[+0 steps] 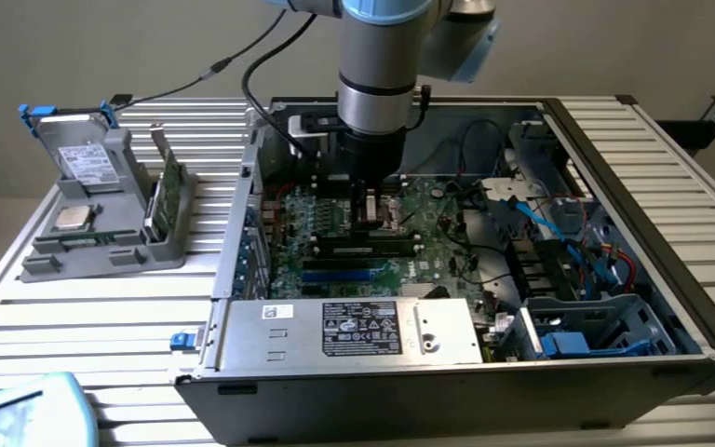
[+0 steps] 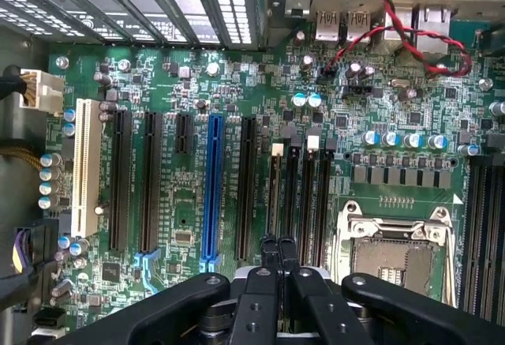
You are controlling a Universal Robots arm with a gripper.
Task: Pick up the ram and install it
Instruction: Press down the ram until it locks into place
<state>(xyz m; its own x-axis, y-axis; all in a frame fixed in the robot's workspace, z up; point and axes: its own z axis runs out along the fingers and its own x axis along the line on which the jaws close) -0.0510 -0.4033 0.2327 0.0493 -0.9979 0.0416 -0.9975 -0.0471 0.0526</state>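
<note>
The ram (image 1: 364, 249) is a long dark stick with a green edge, standing in a black slot on the motherboard (image 1: 332, 219) inside the open computer case. In the wrist view I see the ram (image 2: 275, 195) edge-on, below a white latch. My gripper (image 1: 369, 222) hangs straight down over the board, just beyond the stick. The gripper (image 2: 278, 252) is shut, its black fingertips (image 2: 269, 254) pressed together over the near end of that slot. Nothing is held between them. Whether they touch the stick I cannot tell.
A blue slot (image 2: 211, 195), several black slots and the bare CPU socket (image 2: 394, 250) flank the spot. Red-black wires (image 2: 394, 37) cross near the rear ports. The power supply (image 1: 345, 331) fills the case front; cables (image 1: 557, 242) crowd the exterior view's right. A grey holder (image 1: 97, 247) with a green card (image 1: 165, 197) stands outside.
</note>
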